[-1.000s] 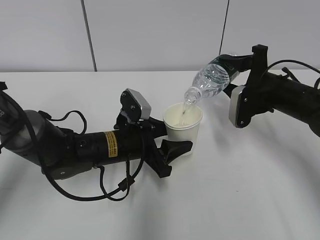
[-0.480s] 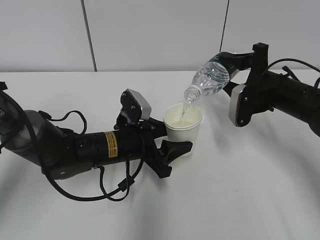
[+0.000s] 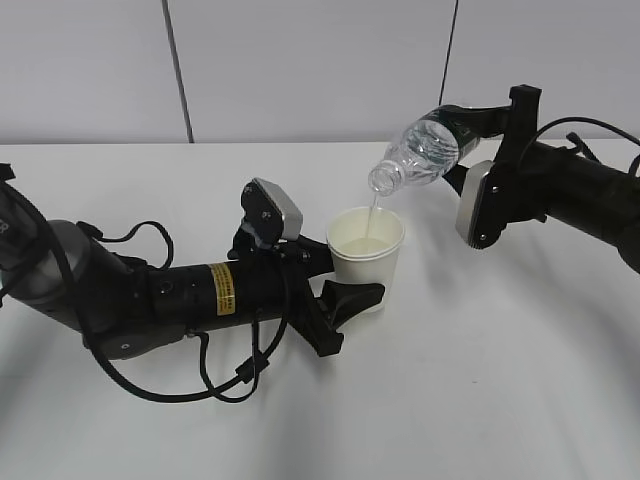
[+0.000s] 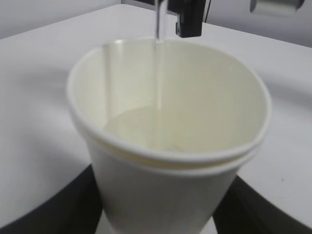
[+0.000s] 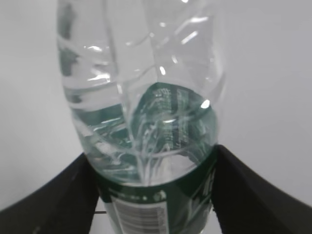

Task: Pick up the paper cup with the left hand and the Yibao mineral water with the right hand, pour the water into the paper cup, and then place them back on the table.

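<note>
1. The left hand (image 3: 345, 285) lies low across the left half of the table (image 3: 500, 400), its black arm carrying a yellow sticker (image 3: 224, 289) and looping cables (image 3: 190, 385), with a silver-grey block (image 3: 275, 212) standing above the wrist.
2. Its fingers (image 3: 350, 297) stand partly apart and are clamped around the lower part of the paper cup (image 3: 366, 254), one on each side of the cup's wall.
3. The paper cup stands upright near the middle of the table; whether its base touches the tabletop or sits just above it cannot be told from these views.
4. In the left wrist view the paper cup (image 4: 168, 146) shows a cream inside with a shallow pool of water at the bottom, and a thin stream of water (image 4: 157, 58) falls into it near the far wall.
5. The Yibao mineral water (image 3: 420, 152) hangs above and to the right of the cup, tilted with its open mouth down and to the left, directly over the cup's rim.
6. The right hand (image 3: 470, 125) reaches in from the right edge of the table, fingers (image 5: 253, 195) partly apart and closed on the bottle's green label end (image 5: 161, 209).
</note>
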